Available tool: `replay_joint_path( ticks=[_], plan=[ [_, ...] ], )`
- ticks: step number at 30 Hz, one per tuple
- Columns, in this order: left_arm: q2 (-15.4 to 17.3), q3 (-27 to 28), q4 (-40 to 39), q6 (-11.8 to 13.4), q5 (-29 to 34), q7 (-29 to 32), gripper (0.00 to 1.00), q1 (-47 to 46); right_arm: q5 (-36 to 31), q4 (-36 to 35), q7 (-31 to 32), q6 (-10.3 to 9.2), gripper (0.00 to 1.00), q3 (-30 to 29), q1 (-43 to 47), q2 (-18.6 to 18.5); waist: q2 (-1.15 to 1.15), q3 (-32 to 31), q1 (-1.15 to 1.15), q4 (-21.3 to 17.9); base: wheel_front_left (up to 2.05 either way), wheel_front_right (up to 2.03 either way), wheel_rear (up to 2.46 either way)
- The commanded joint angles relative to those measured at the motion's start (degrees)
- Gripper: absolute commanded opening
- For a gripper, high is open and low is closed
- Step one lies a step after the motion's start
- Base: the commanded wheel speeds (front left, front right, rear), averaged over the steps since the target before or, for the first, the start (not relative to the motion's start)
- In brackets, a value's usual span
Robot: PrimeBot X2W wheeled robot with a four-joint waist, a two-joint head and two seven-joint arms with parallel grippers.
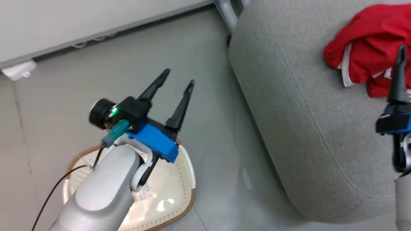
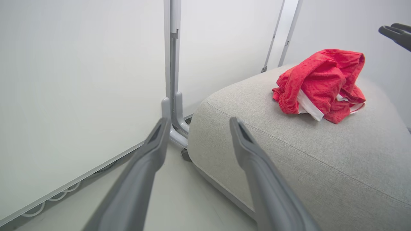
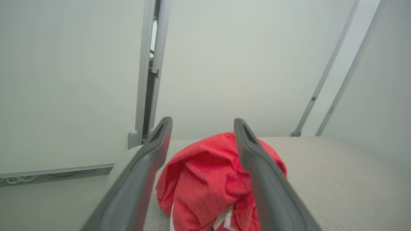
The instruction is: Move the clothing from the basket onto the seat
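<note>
The clothing (image 1: 375,41) is a crumpled red heap with white trim, lying on the far right of the grey seat (image 1: 305,128). My right gripper (image 3: 203,123) is open just above the heap (image 3: 205,179), not touching it, and one of its fingers (image 1: 399,77) rises at the right edge of the head view. My left gripper (image 1: 179,77) is open and empty, held over the floor to the left of the seat. Under that arm stands the cream basket (image 1: 189,199), and the part of its inside that shows is bare. From the left wrist, the heap (image 2: 321,80) rests on the seat (image 2: 305,154).
A white wall panel (image 1: 80,19) with a baseboard runs along the back. A grey post with a foot (image 2: 173,106) stands at the seat's far corner. Cable loops (image 2: 54,199) hang under the panel. Grey floor (image 1: 218,144) separates the basket from the seat.
</note>
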Motion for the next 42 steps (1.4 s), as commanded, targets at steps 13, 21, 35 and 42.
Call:
replay_joint_path(
  ticks=[13,21,35,42],
  plan=[
    [-2.41,17.82,-4.75,0.9,4.89,-0.2,1.0,13.5,1.95,-0.33,0.01,-0.06,1.0,9.78,5.88,4.25,0.0,-11.22,0.02,11.01,0.0,0.0,0.0],
    [-5.21,26.0,-6.79,-1.23,8.88,-0.2,1.0,21.82,3.27,0.96,0.01,-0.06,1.0,12.81,10.32,6.52,0.0,-15.73,0.02,14.33,0.0,0.0,0.0],
    [-8.89,34.74,-9.02,-4.29,12.37,-0.2,1.0,32.12,5.38,0.53,0.01,-0.06,1.0,11.76,19.92,8.89,0.0,-20.81,0.02,17.49,0.0,0.0,0.0],
    [-9.42,36.68,-9.3,-5.18,13.33,-0.2,1.0,34.51,5.65,0.43,0.01,-0.05,1.0,11.2,22.81,9.63,0.0,-22.04,0.02,18.13,0.0,0.0,0.0]
  ],
)
